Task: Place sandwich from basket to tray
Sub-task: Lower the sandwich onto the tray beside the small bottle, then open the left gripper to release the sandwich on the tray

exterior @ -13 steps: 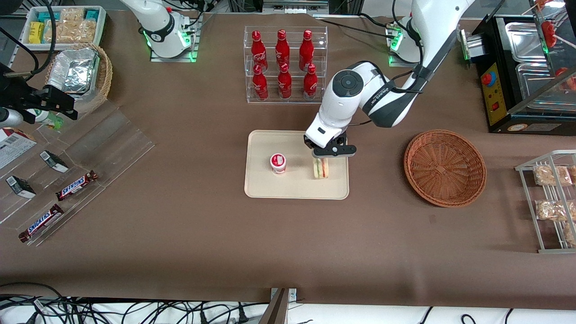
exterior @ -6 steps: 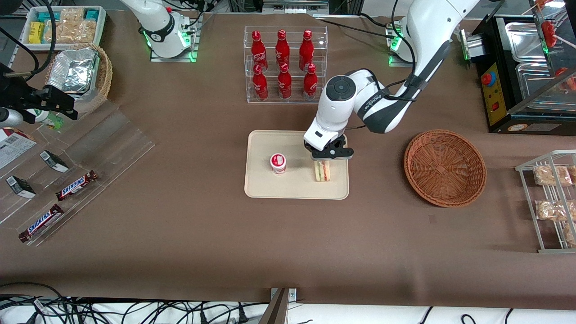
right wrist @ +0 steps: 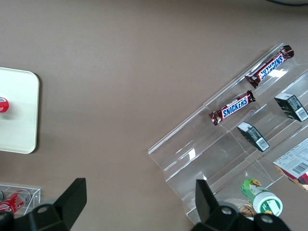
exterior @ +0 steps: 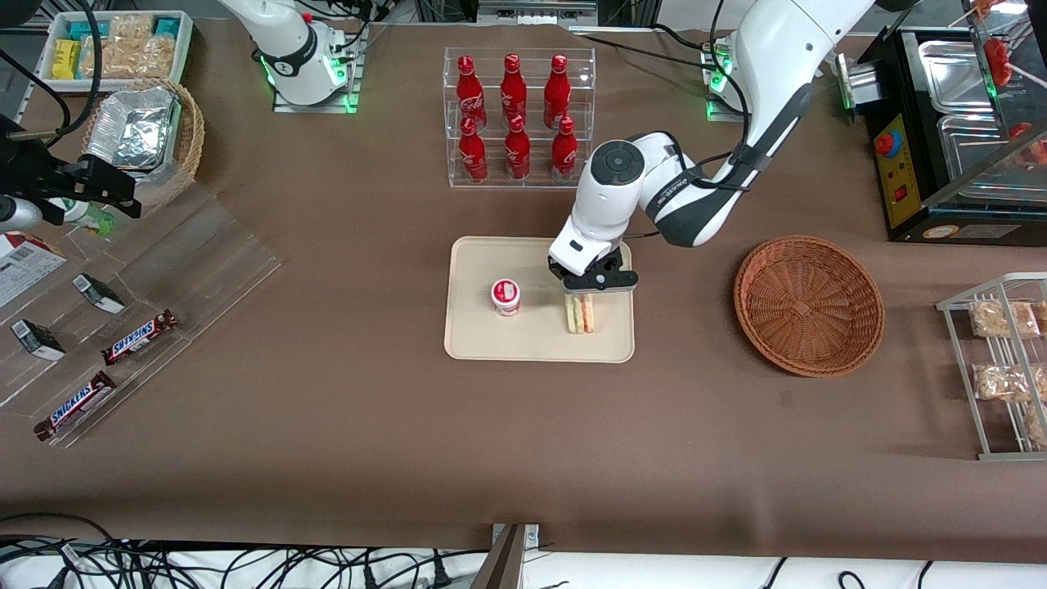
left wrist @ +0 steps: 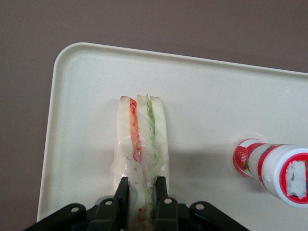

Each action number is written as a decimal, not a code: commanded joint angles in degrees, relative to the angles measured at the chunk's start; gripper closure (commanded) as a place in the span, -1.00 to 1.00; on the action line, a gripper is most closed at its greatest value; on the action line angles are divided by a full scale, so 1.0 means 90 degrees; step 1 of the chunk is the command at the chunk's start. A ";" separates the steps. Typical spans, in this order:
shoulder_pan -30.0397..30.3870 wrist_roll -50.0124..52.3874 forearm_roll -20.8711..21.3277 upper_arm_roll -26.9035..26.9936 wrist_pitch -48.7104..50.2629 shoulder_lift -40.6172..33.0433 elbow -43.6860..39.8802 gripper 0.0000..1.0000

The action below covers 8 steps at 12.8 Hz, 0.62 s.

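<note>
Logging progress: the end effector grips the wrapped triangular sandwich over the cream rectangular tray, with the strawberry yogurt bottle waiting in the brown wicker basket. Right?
Not quite. The end effector does grip the wrapped triangular sandwich over the cream rectangular tray, but the strawberry yogurt bottle stands on that tray; the front view shows nothing in the brown wicker basket.

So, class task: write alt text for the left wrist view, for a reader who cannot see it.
The hand is shut on a wrapped sandwich standing on edge on a cream tray, its red and green filling showing. A small strawberry-print bottle with a white cap stands on the tray beside it, apart from the sandwich, on a brown table.
</note>
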<state>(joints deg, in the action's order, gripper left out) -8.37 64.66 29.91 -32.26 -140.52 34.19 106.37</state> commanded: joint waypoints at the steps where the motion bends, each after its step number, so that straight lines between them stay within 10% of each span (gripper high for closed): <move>1: -0.0057 0.0471 0.0562 0.0020 -0.0041 0.0127 -0.0100 0.48; 7: -0.0057 0.0481 0.0563 0.0020 -0.0041 0.0147 -0.0090 0.35; 8: -0.0057 0.0481 0.0563 0.0020 -0.0041 0.0147 -0.0090 0.01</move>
<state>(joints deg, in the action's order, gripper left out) -8.38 67.43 33.24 -32.26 -140.74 34.96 106.25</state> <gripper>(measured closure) 0.674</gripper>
